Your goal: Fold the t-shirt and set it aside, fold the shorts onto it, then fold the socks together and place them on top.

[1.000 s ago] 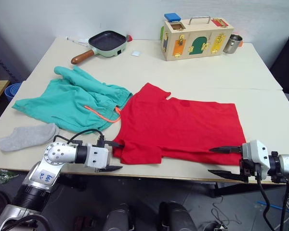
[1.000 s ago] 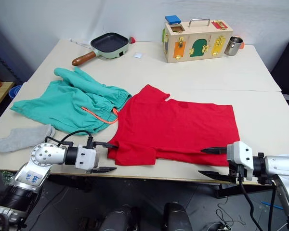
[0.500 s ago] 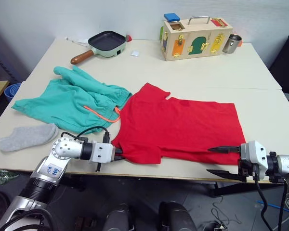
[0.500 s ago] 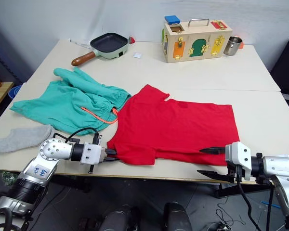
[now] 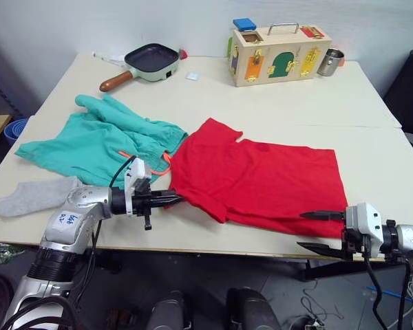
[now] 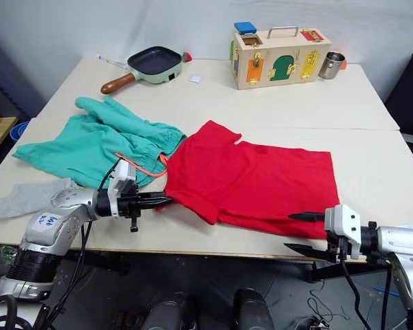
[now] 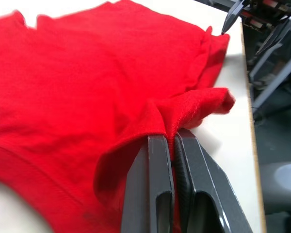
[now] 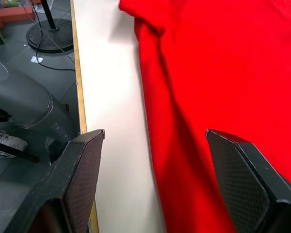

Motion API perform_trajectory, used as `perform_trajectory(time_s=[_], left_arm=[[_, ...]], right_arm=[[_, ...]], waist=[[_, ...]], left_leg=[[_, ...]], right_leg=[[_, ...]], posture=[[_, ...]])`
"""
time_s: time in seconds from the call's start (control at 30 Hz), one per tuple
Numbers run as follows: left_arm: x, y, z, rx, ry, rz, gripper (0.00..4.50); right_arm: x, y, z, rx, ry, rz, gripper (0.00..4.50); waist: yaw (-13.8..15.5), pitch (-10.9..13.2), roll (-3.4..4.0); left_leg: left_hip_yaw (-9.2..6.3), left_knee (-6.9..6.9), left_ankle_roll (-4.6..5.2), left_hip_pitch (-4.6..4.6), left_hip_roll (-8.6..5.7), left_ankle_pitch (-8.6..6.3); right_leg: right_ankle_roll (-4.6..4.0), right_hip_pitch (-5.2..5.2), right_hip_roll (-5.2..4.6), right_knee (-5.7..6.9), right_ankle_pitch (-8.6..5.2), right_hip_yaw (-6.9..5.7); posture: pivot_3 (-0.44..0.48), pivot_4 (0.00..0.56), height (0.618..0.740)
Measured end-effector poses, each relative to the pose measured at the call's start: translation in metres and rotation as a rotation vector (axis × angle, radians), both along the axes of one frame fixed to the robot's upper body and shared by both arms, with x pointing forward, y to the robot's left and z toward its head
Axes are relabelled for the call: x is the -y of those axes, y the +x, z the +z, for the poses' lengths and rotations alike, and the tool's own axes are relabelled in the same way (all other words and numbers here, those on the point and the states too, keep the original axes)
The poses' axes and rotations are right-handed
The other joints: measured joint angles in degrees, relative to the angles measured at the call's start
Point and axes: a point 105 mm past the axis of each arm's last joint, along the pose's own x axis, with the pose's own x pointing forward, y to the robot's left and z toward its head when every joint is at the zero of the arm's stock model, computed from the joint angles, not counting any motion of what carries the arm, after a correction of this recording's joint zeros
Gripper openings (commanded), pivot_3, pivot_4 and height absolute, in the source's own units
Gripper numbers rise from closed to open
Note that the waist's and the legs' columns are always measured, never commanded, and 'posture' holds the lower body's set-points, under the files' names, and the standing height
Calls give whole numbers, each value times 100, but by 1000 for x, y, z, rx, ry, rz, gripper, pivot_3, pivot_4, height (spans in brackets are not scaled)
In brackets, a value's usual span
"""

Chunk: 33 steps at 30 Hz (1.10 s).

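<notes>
On the pale table (image 5: pixel 282 103), the red t-shirt (image 5: pixel 261 182) lies spread at the middle, its near left sleeve drawn up and folded over. The left gripper (image 5: pixel 175 199) has its two black fingers (image 7: pixel 155 189) pressed together on a bunched fold of that red cloth, at the shirt's left edge. The right gripper (image 5: pixel 322 231) hovers at the table's near edge beside the shirt's lower right corner, its fingers spread wide with nothing between them. The teal shorts (image 5: pixel 96 141) lie crumpled just left of the shirt, with the orange drawstring (image 6: pixel 141 167) showing. A grey sock (image 5: pixel 34 194) rests near the left front edge. Farther back stand a frying pan (image 5: pixel 148 60), a wooden latch box (image 5: pixel 279 55) and a metal cup (image 5: pixel 330 62).
</notes>
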Motion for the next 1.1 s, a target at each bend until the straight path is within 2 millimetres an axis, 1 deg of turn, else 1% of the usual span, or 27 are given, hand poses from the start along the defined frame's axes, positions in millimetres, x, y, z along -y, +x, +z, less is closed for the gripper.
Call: perform_trajectory(time_s=[0.07, 0.13, 0.27, 0.33, 0.37, 0.57, 0.67, 0.73, 0.77, 0.87, 0.97, 1.1], left_arm=[[-6, -8, -7, 39, 110, -57, 25], [-14, -15, -18, 63, 200, -96, 25], [-15, -25, -28, 97, 229, -147, 25], [-21, -31, -33, 160, 319, -201, 25], [-24, -32, -34, 190, 352, -216, 25], [-25, -35, -33, 324, 433, -301, 25], [-25, -37, -35, 348, 458, -330, 25], [-25, -37, -36, 331, 451, -326, 523], [-24, -37, -36, 316, 445, -318, 704], [-24, -38, -37, 298, 435, -314, 1580], [-23, -40, -36, 343, 437, -341, 1580], [-25, -41, -26, 426, 436, -354, 1580]], right_arm=[[0, 0, 0, 1, -4, 1, 3406], [1, -1, -2, -3, -7, -2, 3406], [1, -1, -2, -4, -8, -6, 3406], [0, -1, -2, -3, -7, -9, 3406], [1, -1, -3, -8, -7, -13, 3406], [-1, -1, -3, -14, -5, -19, 3406], [0, -1, -3, -16, -5, -22, 3406], [0, -1, -3, -16, -5, -21, 3406], [0, -1, -3, -16, -5, -21, 3406], [0, -1, -3, -16, -5, -21, 3406], [0, -1, -3, -16, -5, -21, 3406], [0, -2, -5, -22, -5, -25, 3406]], waist=[[-12, -1, 1], [-9, -1, 2], [20, -1, 1], [14, -1, 2], [11, -1, 2], [8, -1, 2], [6, -1, 2], [4, -1, 2], [4, -1, 2], [6, -1, 2], [6, -1, 2], [6, -1, 2]], left_leg=[[2, -3, -6, 1, 0, 2], [3, -4, -8, 1, 1, 1], [-1, -4, -14, -1, 1, -5], [-2, -7, -21, -1, 1, -10], [-1, -12, -22, -1, 1, -11], [-2, -18, -16, -1, 1, -8], [-2, -20, -11, -1, 1, -6], [-1, -21, -9, -1, 1, -4], [-1, -21, -8, -1, 1, -4], [-1, -21, -6, -1, 1, -3], [-1, -21, -6, -1, 1, -3], [-1, -21, -6, -1, 1, -3]], right_leg=[[-1, -2, 1, -1, -1, 1], [-4, -6, 1, -2, -2, 4], [-5, -5, -5, -7, -2, 6], [-6, -8, -7, -8, -3, 7], [-6, -10, -8, -10, -3, 8], [-8, -12, -9, -10, -4, 7], [-8, -13, -9, -11, -4, 7], [-8, -13, -9, -11, -4, 7], [-8, -13, -9, -10, -4, 7], [-8, -12, -9, -10, -4, 6], [-8, -12, -9, -10, -4, 5], [-8, -12, -9, -11, -4, 5]], posture=[[0, 150, 740], [0, 150, 740], [0, 150, 740], [0, 150, 740], [0, 150, 740], [0, 150, 740], [0, 150, 740], [0, 150, 740], [0, 150, 740], [0, 150, 740], [0, 150, 740], [0, 150, 740]])
